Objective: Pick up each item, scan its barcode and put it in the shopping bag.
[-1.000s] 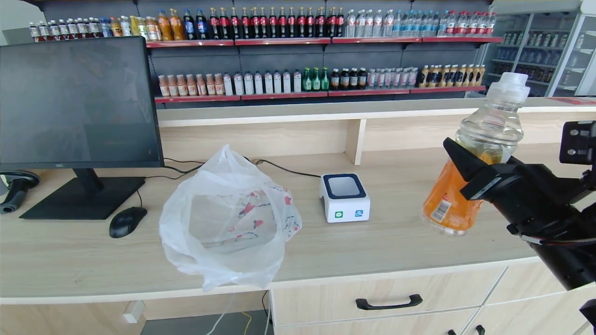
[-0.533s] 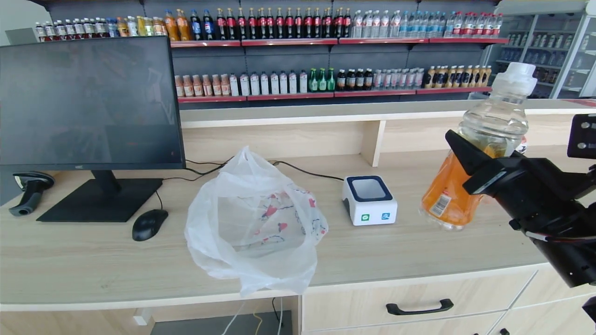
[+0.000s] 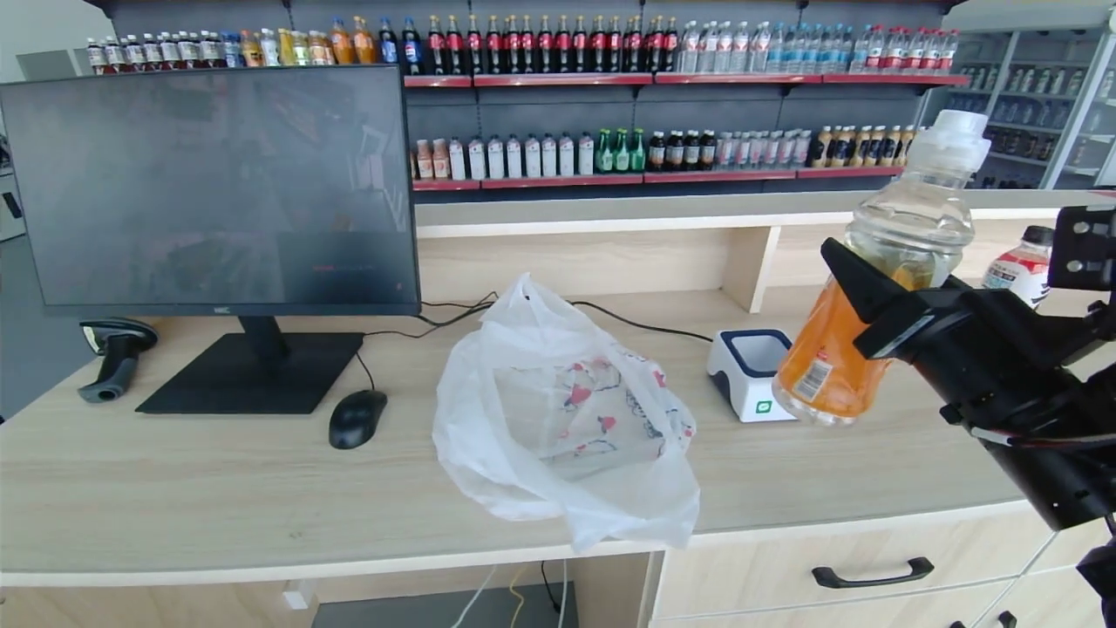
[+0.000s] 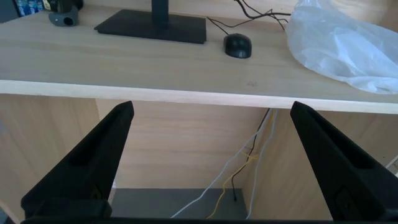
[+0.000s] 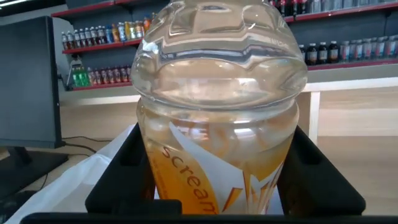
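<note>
The bottle (image 3: 828,358), clear plastic, white-capped and part full of orange drink, hangs tilted at the frame's right, clamped in the right gripper (image 3: 885,292), its base by the scanner (image 3: 750,371). It is picked up and probably mid-scan; bagging is left, with the bag (image 3: 567,419) at centre. A second bottle (image 3: 1020,266) stands far right. The left gripper (image 4: 208,155) gapes wide.
</note>
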You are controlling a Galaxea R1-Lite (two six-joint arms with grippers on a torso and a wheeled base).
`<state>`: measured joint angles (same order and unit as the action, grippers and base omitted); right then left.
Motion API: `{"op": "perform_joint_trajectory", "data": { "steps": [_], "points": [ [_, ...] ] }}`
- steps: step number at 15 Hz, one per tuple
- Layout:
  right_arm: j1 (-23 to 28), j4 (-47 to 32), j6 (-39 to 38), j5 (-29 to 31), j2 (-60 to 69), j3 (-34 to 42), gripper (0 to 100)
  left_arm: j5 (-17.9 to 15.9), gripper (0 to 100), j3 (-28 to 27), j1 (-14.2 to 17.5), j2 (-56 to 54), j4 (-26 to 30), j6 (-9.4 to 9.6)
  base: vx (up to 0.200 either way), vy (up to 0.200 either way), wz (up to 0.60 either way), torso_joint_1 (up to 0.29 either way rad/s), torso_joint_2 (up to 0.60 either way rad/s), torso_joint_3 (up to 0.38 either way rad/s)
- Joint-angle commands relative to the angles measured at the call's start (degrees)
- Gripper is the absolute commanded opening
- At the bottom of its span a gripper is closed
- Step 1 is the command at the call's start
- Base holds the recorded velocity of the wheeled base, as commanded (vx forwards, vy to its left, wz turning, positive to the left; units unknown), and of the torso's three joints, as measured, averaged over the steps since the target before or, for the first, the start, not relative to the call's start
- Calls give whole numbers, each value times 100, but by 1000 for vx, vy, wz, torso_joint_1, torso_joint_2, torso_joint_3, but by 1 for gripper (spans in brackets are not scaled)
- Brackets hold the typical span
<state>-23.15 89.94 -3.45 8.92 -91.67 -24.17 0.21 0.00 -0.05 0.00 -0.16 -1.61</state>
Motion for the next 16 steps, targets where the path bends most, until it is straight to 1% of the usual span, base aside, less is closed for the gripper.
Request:
{"op": "perform_joint_trajectory", "data": {
  "steps": [1, 2, 4, 5, 10, 14, 15, 16],
  "points": [
    [3, 6, 2, 22, -44, -87, 0, -3, 100, 0, 5, 0, -2, 3, 0, 0, 0, 0, 0, 0],
    [3, 6, 2, 22, -52, -96, 0, -3, 100, 0, -4, 0, -2, 3, 0, 0, 0, 0, 0, 0],
    [3, 6, 2, 22, -96, -123, 0, -3, 100, 0, 5, 0, 7, 3, 200, 0, 0, 0, 2, 5],
    [-5, 6, 2, 22, -132, -123, 0, -3, 100, 0, 5, 0, 7, 3, 200, -200, 0, -7, 2, 2],
    [-58, 6, 11, 22, -167, -175, 0, -3, 100, 0, -4, 0, -2, 3, 0, 0, 0, 0, 0, 0],
    [-102, 6, -138, 13, -325, -290, 0, -3, 100, 0, 5, 0, -2, 3, 0, 0, 0, 0, 0, 0],
    [-58, 6, -156, -22, -422, -421, 0, -3, 100, 0, -4, 0, -2, 12, 0, 0, 0, 0, 0, 0],
    [3, 6, -130, -233, -509, -509, 0, -3, 100, 0, -4, 0, -2, 12, 0, 0, 0, 0, 0, 0]
  ]
}}
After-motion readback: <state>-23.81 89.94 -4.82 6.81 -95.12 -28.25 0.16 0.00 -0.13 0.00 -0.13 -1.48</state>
